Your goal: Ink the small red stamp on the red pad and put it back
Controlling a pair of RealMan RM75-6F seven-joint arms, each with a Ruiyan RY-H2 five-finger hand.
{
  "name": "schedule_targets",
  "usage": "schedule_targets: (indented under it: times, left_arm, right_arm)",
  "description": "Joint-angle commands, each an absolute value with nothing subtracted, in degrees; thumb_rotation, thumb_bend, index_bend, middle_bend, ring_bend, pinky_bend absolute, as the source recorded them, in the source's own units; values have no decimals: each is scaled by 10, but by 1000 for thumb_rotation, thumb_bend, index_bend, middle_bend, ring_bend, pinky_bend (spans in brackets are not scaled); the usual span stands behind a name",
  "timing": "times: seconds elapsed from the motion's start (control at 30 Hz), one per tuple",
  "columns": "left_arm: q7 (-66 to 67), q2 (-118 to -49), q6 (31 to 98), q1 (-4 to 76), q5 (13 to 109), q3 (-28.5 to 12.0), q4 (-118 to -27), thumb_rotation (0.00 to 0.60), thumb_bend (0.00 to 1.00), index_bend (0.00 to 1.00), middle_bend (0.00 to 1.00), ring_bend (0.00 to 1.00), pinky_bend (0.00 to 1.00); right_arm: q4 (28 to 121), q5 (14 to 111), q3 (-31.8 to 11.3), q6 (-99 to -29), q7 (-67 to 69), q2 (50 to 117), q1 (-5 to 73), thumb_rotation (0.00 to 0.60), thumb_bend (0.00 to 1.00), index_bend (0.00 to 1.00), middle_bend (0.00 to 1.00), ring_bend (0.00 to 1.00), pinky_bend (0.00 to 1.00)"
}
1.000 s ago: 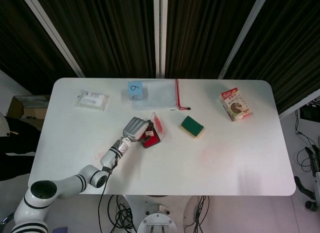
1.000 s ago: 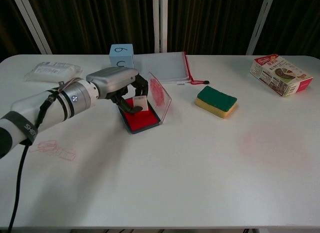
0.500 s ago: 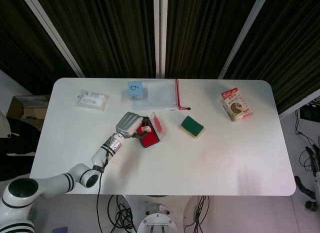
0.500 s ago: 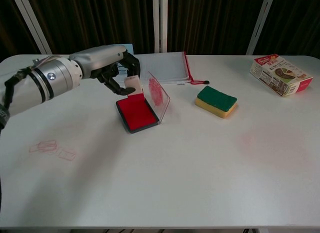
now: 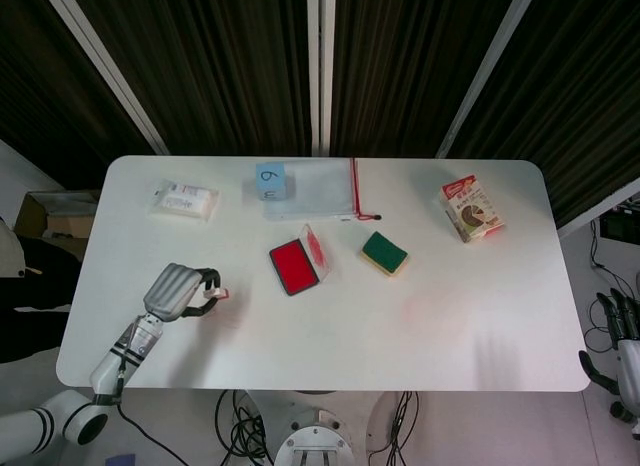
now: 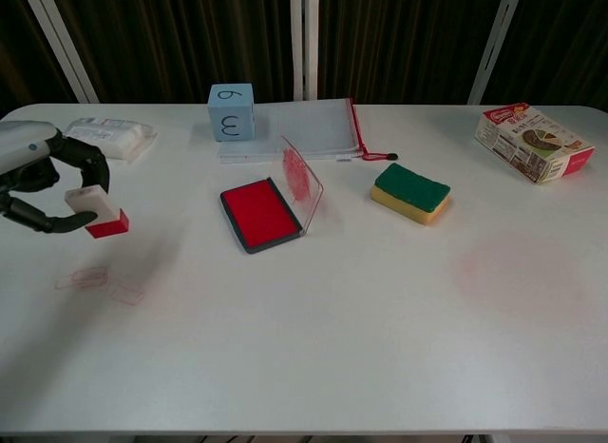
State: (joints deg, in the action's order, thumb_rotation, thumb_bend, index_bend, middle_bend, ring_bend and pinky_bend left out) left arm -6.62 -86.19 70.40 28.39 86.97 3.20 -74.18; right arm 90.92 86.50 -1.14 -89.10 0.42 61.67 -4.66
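Note:
My left hand hovers over the table's front left part, well to the left of the ink pad. It pinches the small stamp, a white block with a red base, and holds it above the table. The red ink pad lies open near the table's middle, its clear lid standing up on its right side. Faint red stamp marks show on the table just below the held stamp. A little of my right hand peeks in at the head view's right edge, off the table.
A blue numbered cube and a clear zip pouch lie at the back. A wrapped white packet sits back left. A green and yellow sponge lies right of the pad, and a snack box at the far right.
My left hand lifted the stamp off the red pad and carried it left and toward the front of the table. The pad stayed in place with its lid up.

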Motion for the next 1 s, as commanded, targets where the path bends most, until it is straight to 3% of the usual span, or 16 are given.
schedule_targets:
  times: [0.03, 1.0]
  left_arm:
    - [-123, -888, 737, 248, 897, 56, -674, 600, 482, 635, 659, 1000, 1000]
    - [-198, -967, 730, 228, 929, 61, -518, 600, 464, 611, 633, 1000, 1000]
  right_arm:
    - [913, 863, -11, -892, -1, 616, -48, 600, 228, 0, 0, 0, 0]
    - [925, 861, -9, -891, -20, 616, -48, 600, 228, 0, 0, 0, 0]
